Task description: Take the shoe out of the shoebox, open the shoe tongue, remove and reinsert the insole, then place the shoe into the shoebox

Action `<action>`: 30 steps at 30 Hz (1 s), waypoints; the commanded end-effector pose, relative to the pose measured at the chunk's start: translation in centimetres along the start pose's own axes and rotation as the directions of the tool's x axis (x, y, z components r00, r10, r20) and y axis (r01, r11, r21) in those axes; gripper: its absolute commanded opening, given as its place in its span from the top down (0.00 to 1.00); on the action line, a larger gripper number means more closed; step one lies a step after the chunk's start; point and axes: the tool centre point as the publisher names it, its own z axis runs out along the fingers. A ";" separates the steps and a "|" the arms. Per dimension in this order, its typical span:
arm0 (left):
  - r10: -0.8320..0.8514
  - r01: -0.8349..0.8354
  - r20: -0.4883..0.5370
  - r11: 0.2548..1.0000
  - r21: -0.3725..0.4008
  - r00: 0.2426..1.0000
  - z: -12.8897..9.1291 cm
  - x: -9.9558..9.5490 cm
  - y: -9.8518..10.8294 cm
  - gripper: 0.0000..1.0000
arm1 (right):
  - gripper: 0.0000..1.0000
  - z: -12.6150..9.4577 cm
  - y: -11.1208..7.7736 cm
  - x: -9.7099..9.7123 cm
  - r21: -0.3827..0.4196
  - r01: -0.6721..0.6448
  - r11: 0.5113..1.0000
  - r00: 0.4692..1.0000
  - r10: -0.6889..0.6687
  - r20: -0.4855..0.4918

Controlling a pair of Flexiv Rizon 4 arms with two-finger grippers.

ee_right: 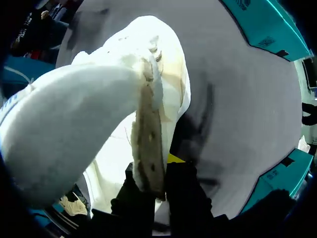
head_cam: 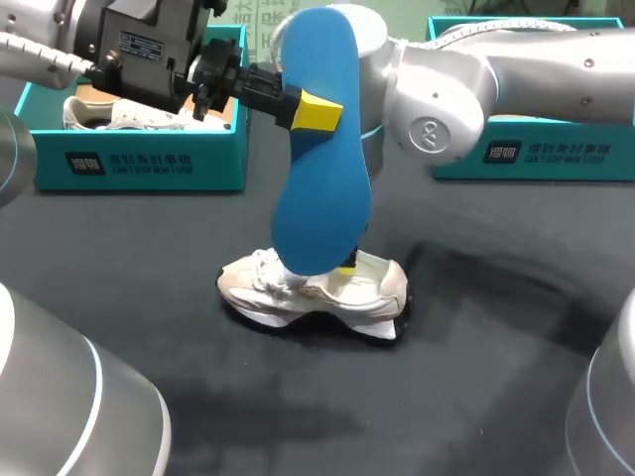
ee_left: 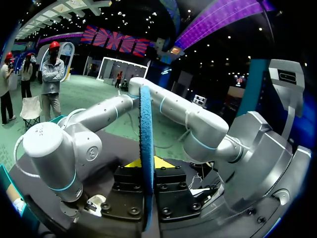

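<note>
1. Left gripper (head_cam: 316, 112): closed narrowly on the blue insole (head_cam: 322, 178); in the left wrist view the insole stands edge-on between the two yellow tips, both fingers pressing it from opposite sides.
2. Insole: held upright in the air, gripped in its upper half; its lower end hangs over the shoe (head_cam: 377, 288); whether it touches the shoe cannot be told.
3. Left arm (head_cam: 60, 50): enters from the left corner, above the left shoebox (head_cam: 139, 164).
4. Right gripper (ee_right: 158, 168): clamped on a thin flap (ee_right: 148, 139) of the shoe's upper at the opening; one finger on each side of the flap; whether this is the tongue or the collar cannot be told.
5. Right arm (head_cam: 446, 99): enters from the right and passes behind the insole; its gripper points down at the shoe.
6. Shoe: white, resting on its sole on the dark table (head_cam: 496, 347), outside both boxes; laces toward the left arm's side.
7. Left shoebox: teal, open, at the table's far edge; a second shoe (head_cam: 109, 117) lies inside it.
8. Right shoebox (head_cam: 556, 149): teal, at the far edge, well apart from the shoe; its contents are not visible.
</note>
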 end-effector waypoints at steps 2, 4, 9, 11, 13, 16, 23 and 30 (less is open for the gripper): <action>0.000 0.000 0.000 1.000 -0.003 1.000 0.1 -0.1 -0.1 1.00 | 1.00 -1.0 -1.5 0.7 -0.053 -0.112 0.992 0.994 0.110 -0.028; 0.000 0.000 0.000 1.000 -0.003 1.000 0.1 -0.1 -0.1 1.00 | 1.00 -1.2 -1.8 1.1 -0.094 -0.177 0.980 0.983 0.171 -0.067; 0.000 0.000 0.000 1.000 -0.003 1.000 0.1 -0.1 -0.1 1.00 | 1.00 -1.5 -1.8 1.6 -0.094 -0.218 0.971 0.973 0.210 -0.092; 0.000 0.000 0.000 1.000 -0.003 1.000 0.1 -0.1 -0.1 1.00 | 1.00 -1.5 -1.8 1.6 -0.094 -0.218 0.971 0.973 0.210 -0.092; 0.000 0.000 0.000 1.000 -0.003 1.000 0.1 -0.1 -0.1 1.00 | 1.00 -1.5 -1.8 1.6 -0.094 -0.218 0.971 0.973 0.210 -0.092; 0.000 0.000 0.000 1.000 -0.003 1.000 0.1 -0.1 -0.1 1.00 | 1.00 -1.5 -1.8 1.6 -0.094 -0.218 0.971 0.973 0.210 -0.092; 0.000 0.000 0.000 1.000 -0.003 1.000 0.1 -0.1 -0.1 1.00 | 1.00 -1.0 -2.8 2.0 -0.187 -0.429 0.884 0.901 0.402 -0.165; 0.000 0.000 0.000 1.000 -0.003 1.000 0.1 -0.1 -0.1 1.00 | 1.00 -1.2 -3.0 4.3 -0.212 -0.636 0.742 0.772 0.605 -0.197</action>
